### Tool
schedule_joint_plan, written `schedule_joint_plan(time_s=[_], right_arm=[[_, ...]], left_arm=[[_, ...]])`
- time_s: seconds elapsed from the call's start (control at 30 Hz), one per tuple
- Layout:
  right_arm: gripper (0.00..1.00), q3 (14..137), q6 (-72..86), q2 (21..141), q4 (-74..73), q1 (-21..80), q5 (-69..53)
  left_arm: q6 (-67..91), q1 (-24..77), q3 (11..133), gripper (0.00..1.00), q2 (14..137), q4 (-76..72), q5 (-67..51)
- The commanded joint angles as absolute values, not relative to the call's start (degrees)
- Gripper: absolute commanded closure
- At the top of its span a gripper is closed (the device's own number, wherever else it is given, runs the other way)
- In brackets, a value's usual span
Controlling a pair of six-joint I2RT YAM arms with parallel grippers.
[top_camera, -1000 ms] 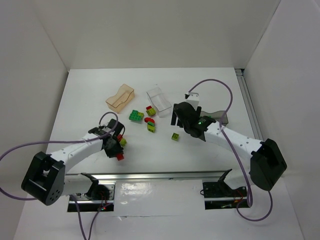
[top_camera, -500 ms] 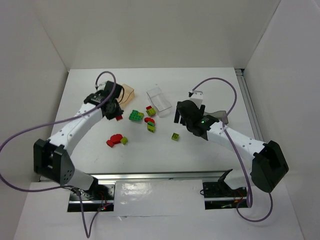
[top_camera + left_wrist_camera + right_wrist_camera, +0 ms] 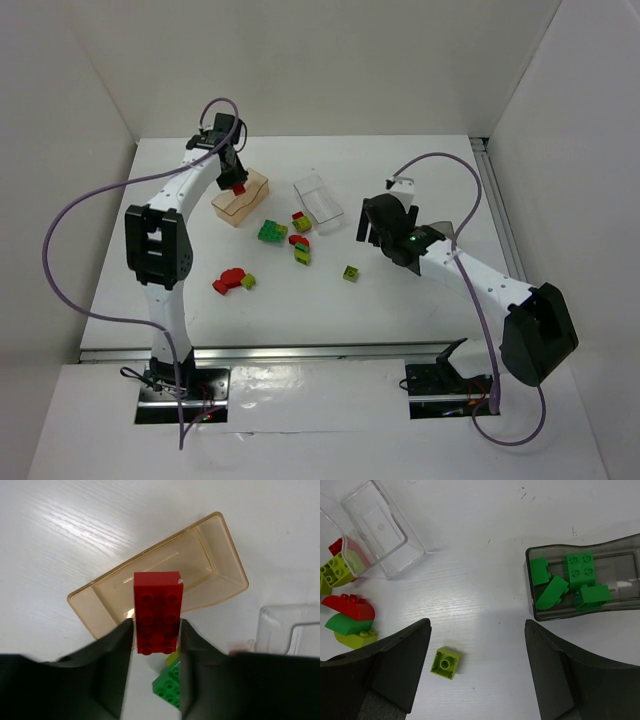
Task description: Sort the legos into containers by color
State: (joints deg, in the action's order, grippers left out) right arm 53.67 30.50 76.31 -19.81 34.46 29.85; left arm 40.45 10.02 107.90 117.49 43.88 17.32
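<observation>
My left gripper is shut on a red lego brick and holds it above the empty orange-tinted tub; from the top view the brick hangs over that tub. My right gripper is open and empty above the table. A yellow-green brick lies upside down between its fingers, lower left. The dark smoky tub holds several dark green bricks. The clear tub is empty. Red, green and yellow-green bricks lie loose mid-table.
A red piece and a yellow-green brick lie at the left front. A dark green brick sits just below the orange tub. White walls close in the table on three sides; a metal rail runs along the near edge.
My left arm picked the red brick from the left front and swung it far back to above the orange tub. My right gripper drifted slightly right and back.
</observation>
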Motion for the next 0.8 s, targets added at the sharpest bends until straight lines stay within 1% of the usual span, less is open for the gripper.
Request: schedule_joint_plan(time_s=[0.0,0.03,0.07,0.1,0.2,0.23,0.33,0.4,0.43,0.47,0.53,0.57,0.6,0.67,0.77], right_arm=[[0.17,55.0,29.7,76.3,-18.5,33.3,28.9],[0.17,55.0,29.7,76.3,-18.5,33.3,28.9],[0.17,55.0,29.7,76.3,-18.5,33.3,28.9],[0.17,55.0,29.7,76.8,-18.5,33.3,28.9],[0.17,55.0,29.7,76.8,-18.5,33.3,28.4],[0.17,55.0,29.7,76.8,-18.5,33.3,28.4],[0.17,54.0,30.2,76.1,-18.5,33.3,27.9],[0.17,53.3,30.2,74.9,-17.9,33.3,27.9],[0.17,52.7,30.8,74.9,-17.9,33.3,27.9],[0.17,52.6,30.8,74.9,-17.9,33.3,27.3],[0.17,52.0,31.3,74.3,-17.9,33.8,27.2],[0.17,52.0,31.3,74.3,-18.5,34.4,27.2],[0.17,51.4,31.3,73.7,-18.5,34.4,27.2],[0.17,51.4,31.9,73.2,-18.5,34.9,26.7],[0.17,51.4,32.4,73.2,-18.5,35.4,26.7]], left_arm=[[39.2,9.8,110.9,0.45,119.5,45.2,16.1],[39.2,9.8,110.0,0.31,119.5,45.2,16.1],[39.2,9.8,109.5,0.2,119.0,45.2,16.1],[38.6,9.8,109.5,0.16,119.0,44.7,16.1],[38.1,10.4,106.7,0.16,114.6,44.6,18.4],[38.1,11.0,105.5,0.19,112.8,44.6,19.1],[37.5,12.8,98.2,0.24,104.7,43.9,21.2],[39.4,14.1,89.7,0.29,100.1,43.9,21.7],[41.5,14.8,86.2,0.31,95.1,43.2,21.2],[42.4,15.7,79.0,0.32,92.3,41.8,21.2],[44.9,19.0,72.0,0.32,86.9,40.2,21.2],[46.0,19.5,69.0,0.31,82.2,40.2,21.2],[47.2,19.5,64.1,0.29,80.4,40.2,20.5],[50.9,20.0,58.9,0.23,76.1,40.9,20.5],[55.8,20.0,53.7,0.13,73.0,43.0,21.0]])
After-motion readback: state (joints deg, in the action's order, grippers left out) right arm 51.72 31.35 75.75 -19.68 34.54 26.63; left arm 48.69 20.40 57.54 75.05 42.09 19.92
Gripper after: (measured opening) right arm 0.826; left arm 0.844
